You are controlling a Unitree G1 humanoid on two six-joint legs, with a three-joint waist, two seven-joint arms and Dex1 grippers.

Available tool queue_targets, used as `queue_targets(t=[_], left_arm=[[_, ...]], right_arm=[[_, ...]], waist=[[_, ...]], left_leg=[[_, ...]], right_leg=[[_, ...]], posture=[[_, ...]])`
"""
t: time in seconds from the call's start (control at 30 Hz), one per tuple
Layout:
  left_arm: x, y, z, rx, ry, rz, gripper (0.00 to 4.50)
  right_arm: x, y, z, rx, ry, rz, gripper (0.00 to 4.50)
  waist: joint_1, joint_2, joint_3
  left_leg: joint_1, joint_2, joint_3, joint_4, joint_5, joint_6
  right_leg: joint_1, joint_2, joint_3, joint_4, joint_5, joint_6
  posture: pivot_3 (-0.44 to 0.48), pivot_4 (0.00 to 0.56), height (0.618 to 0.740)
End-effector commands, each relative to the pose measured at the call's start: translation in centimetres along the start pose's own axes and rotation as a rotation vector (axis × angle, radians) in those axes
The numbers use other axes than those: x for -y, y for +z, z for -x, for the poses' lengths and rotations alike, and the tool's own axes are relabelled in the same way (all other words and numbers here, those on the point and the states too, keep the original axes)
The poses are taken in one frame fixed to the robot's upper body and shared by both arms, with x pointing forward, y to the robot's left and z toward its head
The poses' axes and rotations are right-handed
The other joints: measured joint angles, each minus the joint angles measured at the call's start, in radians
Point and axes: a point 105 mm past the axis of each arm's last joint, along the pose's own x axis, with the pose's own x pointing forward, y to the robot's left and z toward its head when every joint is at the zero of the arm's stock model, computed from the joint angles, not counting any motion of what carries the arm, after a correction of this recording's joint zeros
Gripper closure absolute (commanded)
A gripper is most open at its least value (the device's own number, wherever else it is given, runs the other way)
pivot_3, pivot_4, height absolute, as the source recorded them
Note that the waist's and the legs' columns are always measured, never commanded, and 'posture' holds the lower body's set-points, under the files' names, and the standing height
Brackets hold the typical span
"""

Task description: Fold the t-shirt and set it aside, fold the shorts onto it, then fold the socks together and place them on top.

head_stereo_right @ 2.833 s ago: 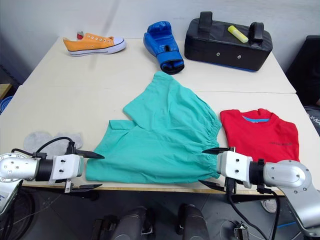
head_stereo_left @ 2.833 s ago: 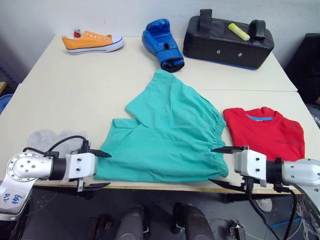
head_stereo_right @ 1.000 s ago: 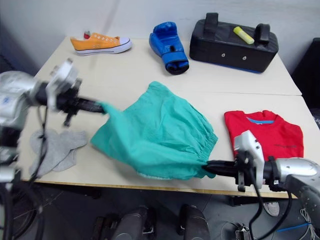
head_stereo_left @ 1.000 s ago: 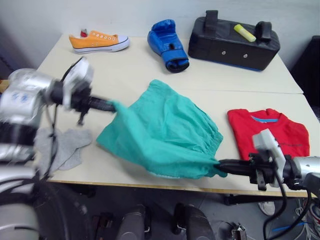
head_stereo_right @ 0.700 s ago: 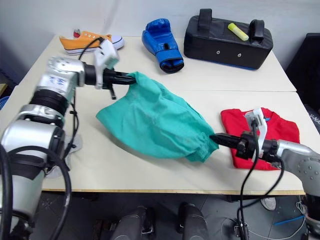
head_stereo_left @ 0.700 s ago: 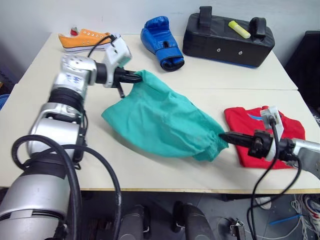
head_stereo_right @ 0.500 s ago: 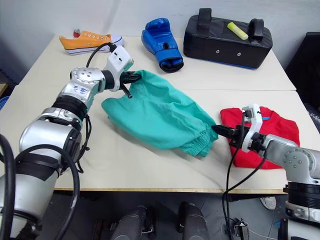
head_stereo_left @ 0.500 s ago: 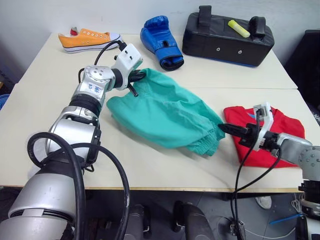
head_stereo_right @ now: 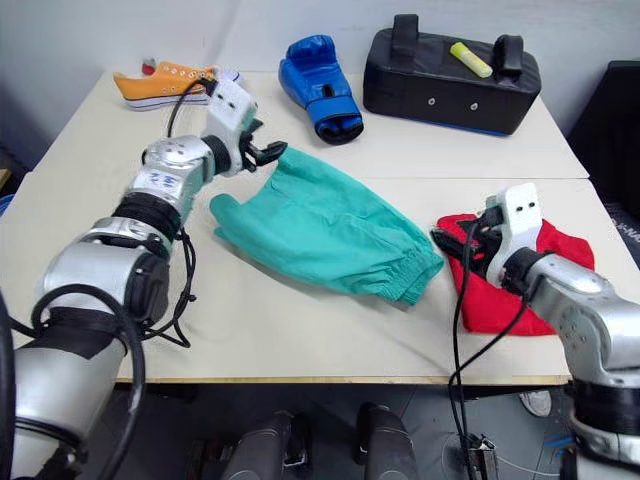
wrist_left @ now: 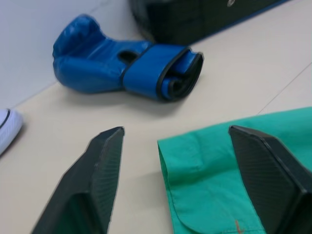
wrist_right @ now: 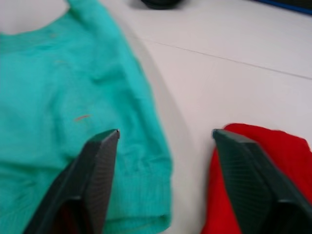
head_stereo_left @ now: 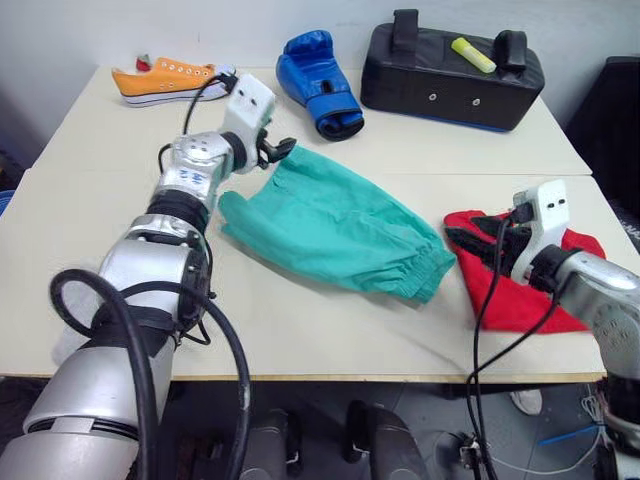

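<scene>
— Where are the shorts?

— The shorts (head_stereo_left: 335,228) lie folded over on the table (head_stereo_left: 330,320), near its middle, running from my left gripper (head_stereo_left: 281,152) at their far corner down to the gathered waistband beside the t-shirt (head_stereo_left: 520,285).

— Are you holding them?

— No. My left fingers (wrist_left: 100,183) stand wide apart over that corner, with the cloth between them but not pinched. My right gripper (head_stereo_right: 455,243) is spread apart too, between the waistband and the red cloth, clamping nothing.

— And the t-shirt?

— Folded at the table's right edge, under my right arm. Farther back sit a blue boxing glove (head_stereo_left: 315,82), a black pad (head_stereo_left: 450,60) and an orange sneaker (head_stereo_left: 172,78).
</scene>
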Motion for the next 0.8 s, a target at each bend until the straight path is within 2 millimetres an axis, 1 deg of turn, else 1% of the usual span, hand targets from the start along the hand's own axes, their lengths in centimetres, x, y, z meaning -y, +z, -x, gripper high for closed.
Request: queue_targets(t=[0.03, 0.1, 0.13, 0.17, 0.23, 0.3, 0.37, 0.5, 0.57, 0.63, 0.73, 0.8], left_arm=[[0.6, 3.8, 2.1, 0.165, -0.230, -0.126, 0.00], [2.1, 0.1, 4.9, 0.071, -0.454, -0.260, 0.00], [2.7, -2.1, 6.5, 0.003, -0.545, -0.315, 0.00], [3.1, -3.5, 7.5, -0.039, -0.599, -0.345, 0.00], [3.4, -6.8, 9.5, -0.150, -0.650, -0.426, 0.00], [3.6, -8.5, 10.4, -0.196, -0.649, -0.458, 0.00], [3.8, -9.0, 10.0, -0.188, -0.615, -0.478, 0.00], [4.6, -10.2, 9.0, -0.208, -0.585, -0.616, 0.00], [4.7, -10.4, 8.1, -0.204, -0.537, -0.664, 0.00], [4.9, -10.5, 7.2, -0.196, -0.500, -0.686, 0.00], [5.4, -10.9, 6.3, -0.201, -0.484, -0.690, 0.00], [5.7, -11.0, 5.7, -0.204, -0.467, -0.701, 0.00]], right_arm=[[-4.0, 1.1, 1.6, 0.021, 0.107, 0.247, 0.09], [-6.1, -0.6, 2.1, -0.050, 0.167, 0.373, 0.04], [-6.8, -1.4, 2.2, -0.080, 0.190, 0.417, 0.04], [-7.2, -1.9, 2.2, -0.095, 0.201, 0.443, 0.04], [-8.2, -2.8, 1.8, -0.120, 0.229, 0.532, 0.04], [-8.7, -3.3, 1.1, -0.123, 0.238, 0.590, 0.04], [-8.8, -3.5, 0.3, -0.118, 0.224, 0.650, 0.04], [-8.9, -4.4, -0.8, -0.130, 0.223, 0.804, 0.04], [-8.4, -4.6, -1.6, -0.125, 0.188, 0.886, 0.04], [-7.9, -4.9, -2.3, -0.127, 0.160, 0.952, 0.04], [-7.5, -6.2, -3.0, -0.163, 0.168, 1.013, 0.04], [-7.1, -6.8, -3.5, -0.173, 0.164, 1.049, 0.43]], waist=[[0.000, 0.000, 0.000], [-0.003, 0.001, -0.001], [-0.007, 0.003, -0.002], [-0.016, 0.004, -0.003], [-0.027, 0.004, -0.003], [-0.025, 0.000, -0.001], [-0.021, -0.003, -0.001], [0.004, -0.004, -0.002], [0.008, -0.004, -0.002], [0.010, -0.005, -0.002], [0.014, -0.005, -0.003], [0.015, -0.007, -0.007]], left_leg=[[0.000, 0.000, 0.001, 0.000, 0.000, 0.000], [0.001, 0.000, 0.002, 0.000, 0.000, 0.000], [0.003, 0.000, 0.004, 0.000, -0.001, -0.001], [0.004, 0.001, 0.005, 0.000, -0.002, -0.002], [0.009, 0.001, 0.008, -0.001, -0.002, -0.003], [0.009, 0.002, 0.008, -0.001, -0.002, -0.003], [0.008, 0.002, 0.006, 0.000, -0.002, -0.004], [0.006, 0.001, 0.004, 0.002, -0.002, -0.003], [0.004, 0.000, 0.004, 0.002, -0.003, -0.002], [0.004, 0.000, 0.004, 0.002, -0.002, -0.001], [0.004, 0.000, 0.004, 0.002, -0.001, 0.001], [0.005, 0.000, 0.004, 0.002, -0.001, 0.001]], right_leg=[[0.000, 0.001, -0.001, 0.000, 0.000, 0.000], [0.000, 0.001, -0.001, 0.000, 0.000, 0.000], [0.000, 0.001, 0.000, 0.000, 0.000, 0.000], [0.000, 0.000, 0.001, 0.000, 0.000, 0.000], [0.002, 0.000, 0.003, -0.001, -0.001, -0.002], [0.001, -0.001, 0.005, 0.001, -0.002, -0.002], [0.000, -0.002, 0.010, 0.002, -0.001, -0.004], [-0.001, -0.004, 0.010, 0.002, -0.001, -0.004], [-0.001, -0.005, 0.009, 0.002, -0.001, -0.004], [-0.001, -0.004, 0.008, 0.002, 0.000, -0.003], [-0.001, -0.004, 0.008, 0.001, 0.000, -0.002], [0.000, -0.004, 0.008, 0.001, 0.000, -0.002]], posture=[[0.000, 0.150, 0.740], [0.000, 0.150, 0.740], [0.000, 0.150, 0.740], [0.000, 0.150, 0.740], [0.000, 0.150, 0.740], [0.000, 0.150, 0.740], [0.000, 0.150, 0.740], [0.000, 0.150, 0.740], [0.000, 0.150, 0.740], [0.000, 0.150, 0.740], [0.000, 0.150, 0.740], [0.000, 0.150, 0.740]])
